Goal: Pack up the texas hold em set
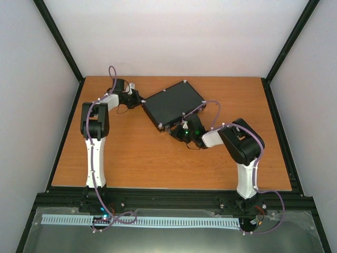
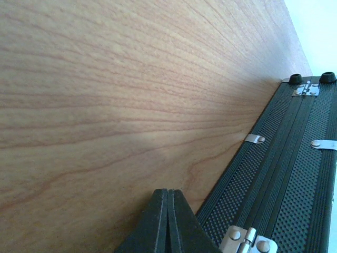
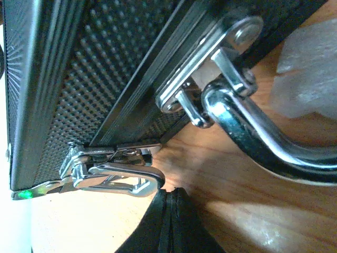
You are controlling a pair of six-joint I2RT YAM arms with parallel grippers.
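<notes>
My left tool (image 2: 168, 203) has its two fingers pressed together on nothing, with the tips low over the brown wooden desk (image 1: 131, 153). Just to its right runs the hinged side of the flat black textured case (image 1: 174, 104), closed and lying flat. A silver hinge (image 2: 245, 241) sits close beside the tips, but I cannot tell whether they touch the case. My right tool (image 3: 168, 203) is also shut and empty at the opposite side of the case. A silver latch (image 3: 113, 176) is just ahead of it, and the curved chrome handle (image 3: 263, 142) is ahead to its right. I cannot tell whether that latch is fastened.
</notes>
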